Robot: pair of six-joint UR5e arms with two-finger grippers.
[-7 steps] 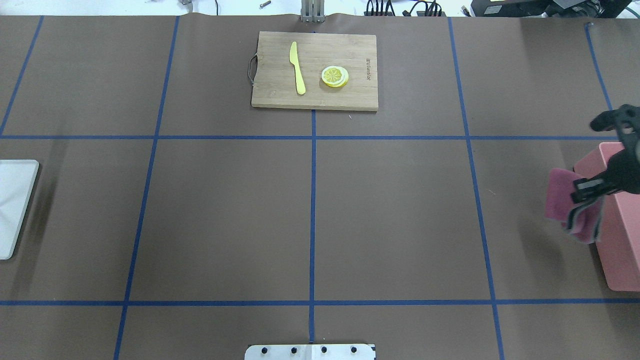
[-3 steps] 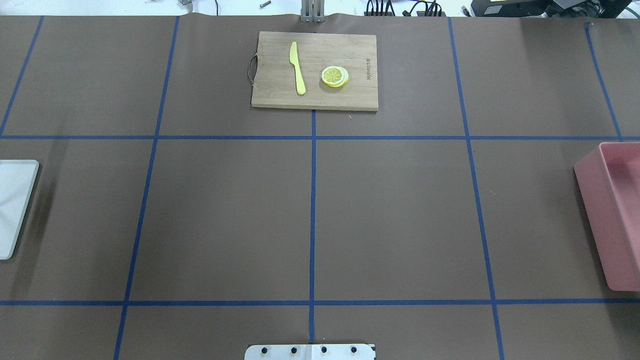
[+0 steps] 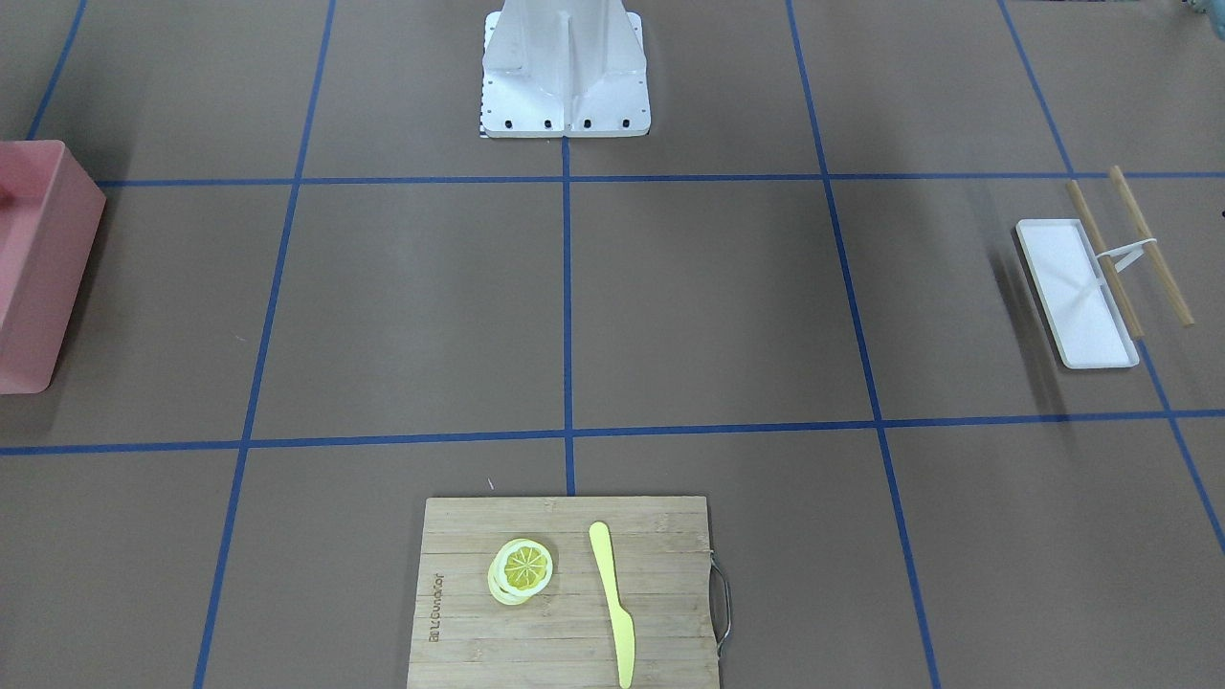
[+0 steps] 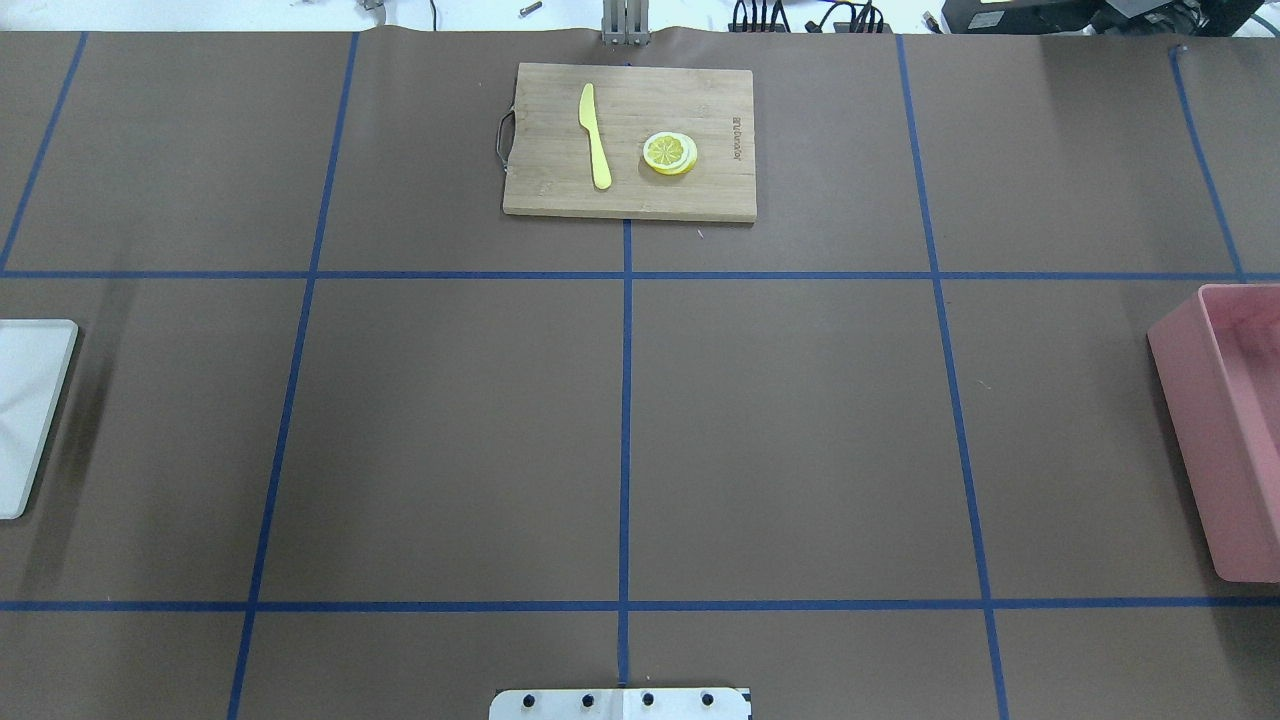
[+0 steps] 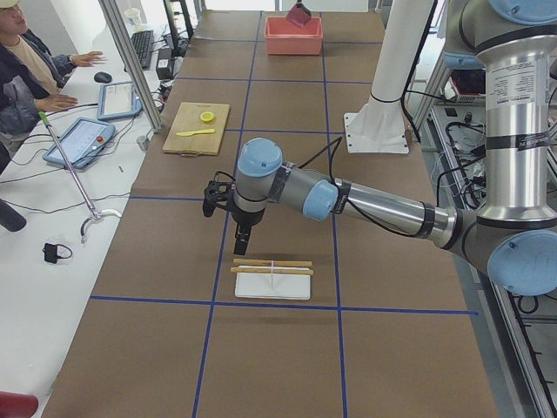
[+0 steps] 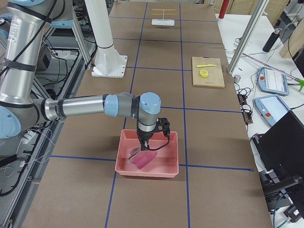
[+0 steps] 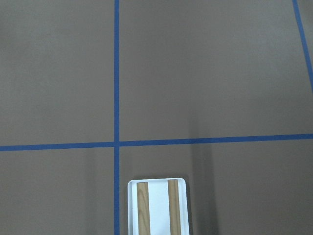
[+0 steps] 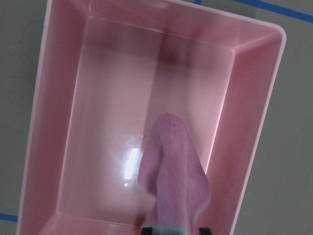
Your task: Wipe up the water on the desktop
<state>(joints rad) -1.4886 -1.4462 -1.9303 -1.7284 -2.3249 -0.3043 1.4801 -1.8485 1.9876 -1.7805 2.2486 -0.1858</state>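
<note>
The desktop (image 4: 800, 430) is a large brown surface with a blue tape grid; I see no water on it. My right gripper (image 6: 144, 142) hangs over the pink bin (image 6: 164, 171) at the table's right end. In the right wrist view it is opening to let go of a pink cloth (image 8: 171, 166) that dangles into the bin (image 8: 63, 122). My left gripper (image 5: 241, 237) points down well above a white tray (image 5: 272, 286) at the left end; I cannot tell whether it is open or shut. Neither gripper shows in the overhead view.
A bamboo cutting board (image 4: 630, 190) with a yellow knife (image 4: 595, 135) and a lemon slice (image 4: 669, 153) lies at the far middle. The white tray (image 3: 1077, 297) carries two wooden sticks (image 3: 1153, 244). The robot's base plate (image 3: 565, 120) stands at the near middle edge.
My right gripper with the pink cloth has moved right, out of the overhead view, over the pink bin. Nothing else on the desktop has moved.
</note>
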